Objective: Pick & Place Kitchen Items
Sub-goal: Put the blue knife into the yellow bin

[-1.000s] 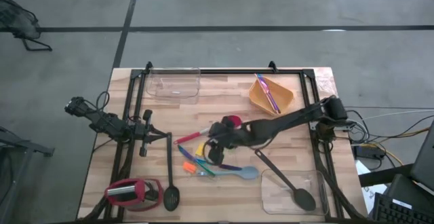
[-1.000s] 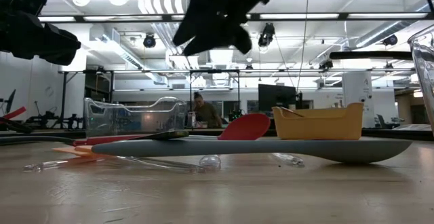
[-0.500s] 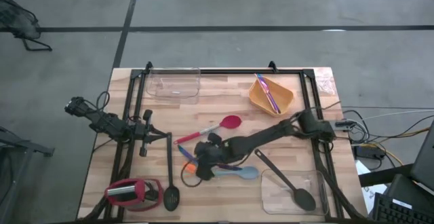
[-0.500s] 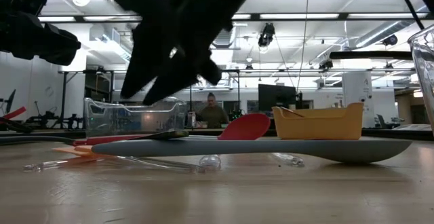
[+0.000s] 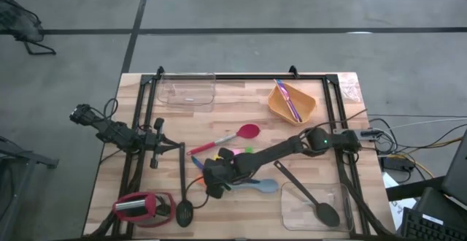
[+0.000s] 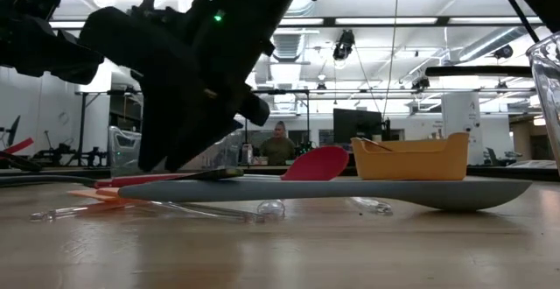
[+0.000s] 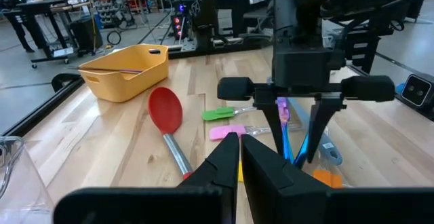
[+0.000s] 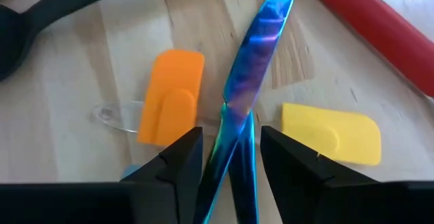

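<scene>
My right gripper (image 8: pixel 230 149) hangs low over the middle of the table (image 5: pixel 211 185), fingers pointing down and open. Its fingers stand on either side of the thin blue sticks (image 8: pixel 254 54) that lie crossed on the wood. An orange piece (image 8: pixel 169 98) and a yellow piece (image 8: pixel 332 132) lie flat beside them. The red-headed spatula (image 5: pixel 230 139) and the grey-blue spoon (image 5: pixel 259 186) rest on the table close by. My left gripper (image 7: pixel 239 149) waits shut at the table's left (image 5: pixel 160 150).
A long black spoon (image 5: pixel 182 190) lies left of the sticks. A second one lies in the clear tub (image 5: pixel 343 212) at the near right. An orange tub (image 5: pixel 292 102) with sticks and a clear tub (image 5: pixel 187 90) stand at the far edge. A red-and-black object (image 5: pixel 142 208) sits near left.
My right gripper has swung toward the table's left and near edge and sunk from well above the items to just over the blue sticks, tipping more steeply downward. The items on the table have kept their places.
</scene>
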Tool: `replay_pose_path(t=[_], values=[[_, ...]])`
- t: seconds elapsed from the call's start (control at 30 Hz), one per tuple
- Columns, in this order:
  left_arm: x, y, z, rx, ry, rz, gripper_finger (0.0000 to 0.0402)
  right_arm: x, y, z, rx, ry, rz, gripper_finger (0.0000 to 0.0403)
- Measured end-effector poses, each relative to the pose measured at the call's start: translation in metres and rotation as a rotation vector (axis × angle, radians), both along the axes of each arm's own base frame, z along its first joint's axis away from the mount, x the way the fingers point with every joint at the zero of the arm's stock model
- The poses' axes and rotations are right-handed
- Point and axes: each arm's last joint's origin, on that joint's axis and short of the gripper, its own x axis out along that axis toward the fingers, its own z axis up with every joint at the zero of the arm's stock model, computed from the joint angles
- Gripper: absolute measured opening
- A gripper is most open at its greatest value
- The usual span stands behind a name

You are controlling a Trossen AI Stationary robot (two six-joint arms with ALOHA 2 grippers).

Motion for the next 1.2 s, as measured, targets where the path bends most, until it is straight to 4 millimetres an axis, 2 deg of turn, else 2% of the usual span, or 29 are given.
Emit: replay_pose_path(t=[0.43, 0.83, 1.2], values=[[0.000, 0.000, 0.000, 0.000, 0.000, 0.000, 0.0023, -0.003, 0.003, -0.008, 0.012, 0.006, -0.019, 0.0119], [0.000, 0.000, 0.000, 0.000, 0.000, 0.000, 0.0023, -0.009, 0.001, -0.026, 0.028, 0.025, -0.053, 0.0136], [0.000, 0.000, 0.000, 0.000, 0.000, 0.000, 0.0023, -0.007, 0.001, -0.022, 0.018, 0.025, -0.035, 0.0076]])
